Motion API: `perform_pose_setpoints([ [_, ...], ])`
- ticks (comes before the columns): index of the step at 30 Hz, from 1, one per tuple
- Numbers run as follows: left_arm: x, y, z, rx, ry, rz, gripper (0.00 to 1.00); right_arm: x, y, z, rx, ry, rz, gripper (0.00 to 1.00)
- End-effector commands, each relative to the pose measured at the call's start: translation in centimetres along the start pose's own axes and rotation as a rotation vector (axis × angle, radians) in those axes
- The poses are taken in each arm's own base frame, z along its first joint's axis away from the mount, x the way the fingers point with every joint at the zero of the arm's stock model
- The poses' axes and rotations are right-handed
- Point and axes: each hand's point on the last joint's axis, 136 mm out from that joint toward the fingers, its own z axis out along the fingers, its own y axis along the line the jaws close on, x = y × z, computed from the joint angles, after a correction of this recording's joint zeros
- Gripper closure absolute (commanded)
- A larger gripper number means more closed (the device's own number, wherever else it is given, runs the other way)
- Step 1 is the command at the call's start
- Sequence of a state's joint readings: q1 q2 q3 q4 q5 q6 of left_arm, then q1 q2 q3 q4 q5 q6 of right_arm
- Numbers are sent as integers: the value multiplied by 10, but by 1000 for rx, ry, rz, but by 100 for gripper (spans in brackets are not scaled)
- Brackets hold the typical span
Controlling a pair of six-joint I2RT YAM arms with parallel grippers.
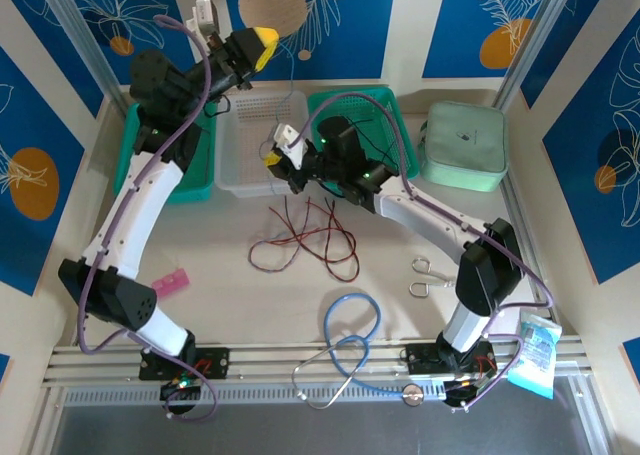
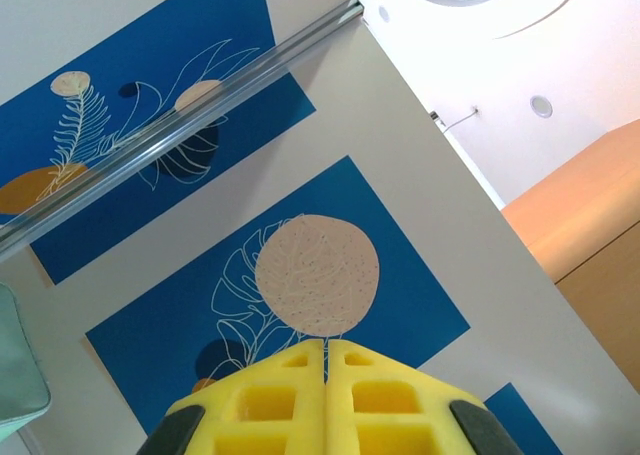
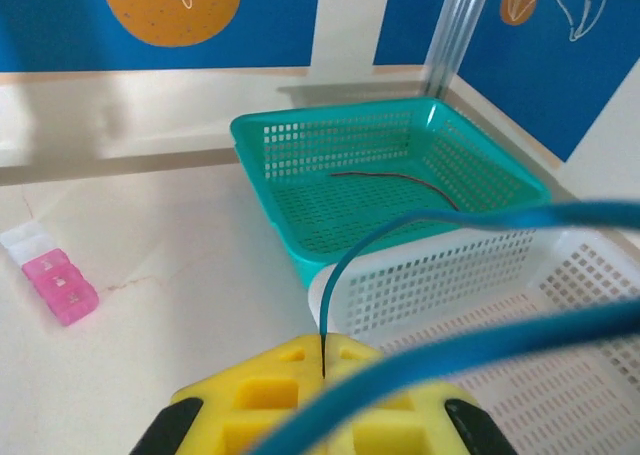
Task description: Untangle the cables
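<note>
Right pincer (image 3: 323, 350) gripping thin cable (image 3: 450, 215), left pincer (image 2: 324, 363) closed, red wire (image 3: 390, 178) in teal basket (image 3: 340, 140)

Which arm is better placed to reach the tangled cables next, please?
Probably right: the right gripper hangs well above the white basket, beside the cables, though shut on a thin wire; the left gripper is raised by the back wall.

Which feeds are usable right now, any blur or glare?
Right wrist: a blue strand sweeps across close to the lens, badly blurred; the thin cable leaving the shut right claw and the teal basket behind are sharp. Left wrist: ceiling blown out white. Top external: evenly lit, sharp.
</note>
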State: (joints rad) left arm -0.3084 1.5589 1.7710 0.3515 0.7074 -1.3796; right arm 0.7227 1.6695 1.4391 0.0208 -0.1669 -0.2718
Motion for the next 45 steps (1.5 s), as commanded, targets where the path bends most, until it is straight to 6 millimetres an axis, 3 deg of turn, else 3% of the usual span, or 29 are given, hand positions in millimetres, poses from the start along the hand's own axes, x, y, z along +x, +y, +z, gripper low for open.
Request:
perform_pose_setpoints([
  [1, -3, -15, -11, 21, -9, 39, 100, -36, -10, -27, 67, -146, -26, 100],
  [11, -12, -13, -32, 6, -52, 35, 100, -28, -24, -54, 116, -186, 40, 100],
  [16, -7, -20, -38, 24, -54, 22, 100, -14, -57, -46, 206, -139, 118, 100],
  [21, 5, -30, -49, 13, -43, 24, 100, -25, -86, -41, 293, -162, 129, 100],
  [30, 25, 7, -93, -114, -67, -11, 100, -66, -113, -57, 404, -246, 21, 100],
  [36, 32, 32, -140, -219, -116, -38, 100, -70, -139, -79, 485, -220, 6, 100],
  [41, 51, 61, -163, -314, -108, -67, 100, -74, -152, -97, 560, -198, -6, 100],
  [45, 52, 71, -175, -344, -123, -74, 100, -74, -160, -113, 602, -202, -1, 100],
])
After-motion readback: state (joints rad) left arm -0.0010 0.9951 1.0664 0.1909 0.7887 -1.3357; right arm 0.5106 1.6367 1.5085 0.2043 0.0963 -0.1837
